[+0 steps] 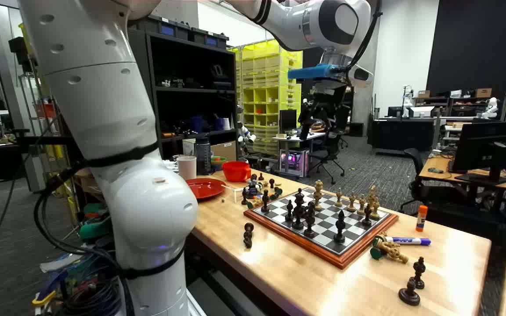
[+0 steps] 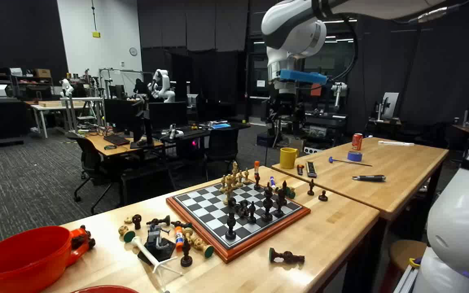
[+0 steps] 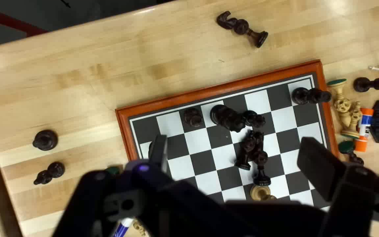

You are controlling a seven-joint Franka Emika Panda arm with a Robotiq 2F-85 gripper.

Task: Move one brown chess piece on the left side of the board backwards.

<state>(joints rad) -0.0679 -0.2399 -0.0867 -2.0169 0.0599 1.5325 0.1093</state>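
The chessboard (image 1: 294, 240) lies on the wooden table; its rim also shows in an exterior view (image 2: 268, 234) and in the wrist view (image 3: 209, 90). Several dark brown pieces stand on it, such as a corner piece (image 1: 265, 202), also in the wrist view (image 3: 303, 96), and a tall piece (image 2: 267, 205). Two dark pieces (image 3: 249, 149) near mid-board appear to lie down, beside a light piece (image 3: 259, 192). Another dark piece is mostly hidden behind a finger. My gripper (image 3: 237, 151), also in an exterior view (image 1: 323, 123), is open and empty, high above the board.
A dark knight (image 3: 241, 27) lies on the table beside the board. Two dark pieces (image 1: 414, 283) stand near a marker (image 1: 411, 241) and glue stick (image 1: 421, 218). Several loose pieces, a small stand (image 2: 156, 240), a red bowl (image 2: 27, 260) and a red plate (image 1: 202, 188) are opposite.
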